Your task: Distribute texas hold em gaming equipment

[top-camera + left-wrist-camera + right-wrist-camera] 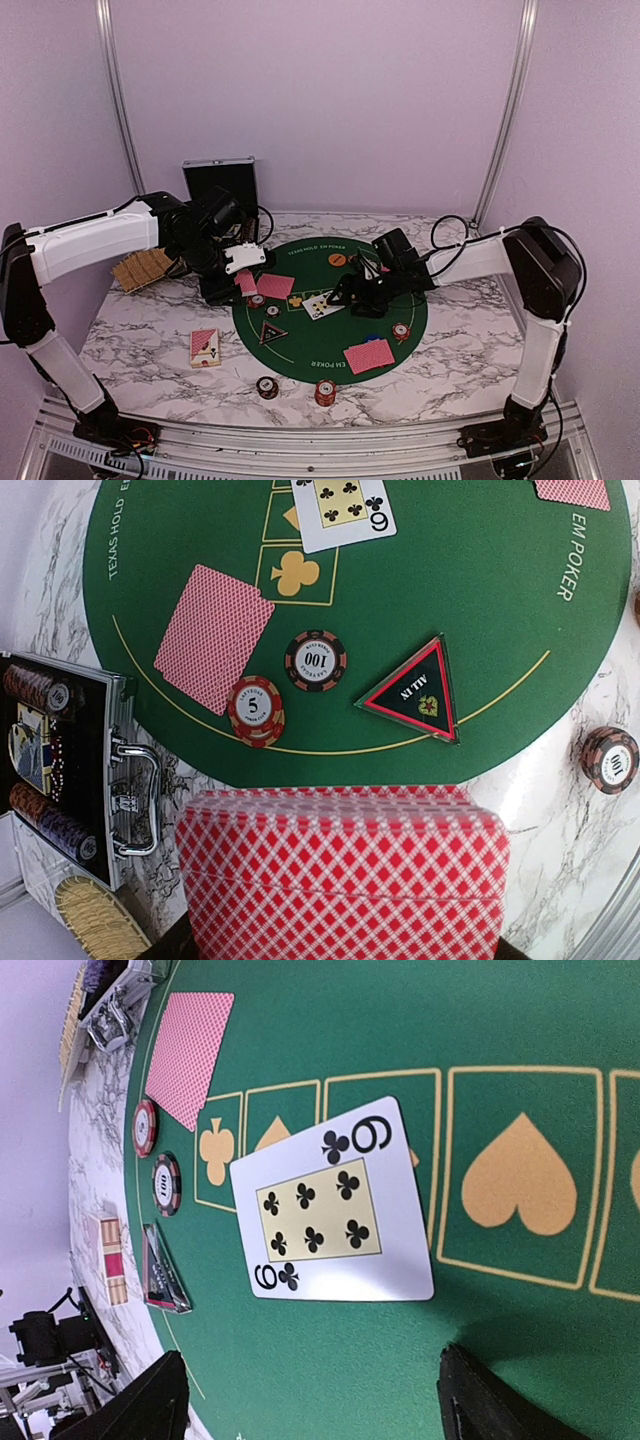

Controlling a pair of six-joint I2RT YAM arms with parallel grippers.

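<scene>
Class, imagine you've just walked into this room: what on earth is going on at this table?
Two robot arms are laying out a poker game on a round green mat. The left gripper holds a stack of red-backed cards by the mat's edge. The right gripper is open close to a face-up six of clubs. Face-down cards, several chips and a triangular ALL IN marker already lie on the mat; more chips sit in the open case.
</scene>
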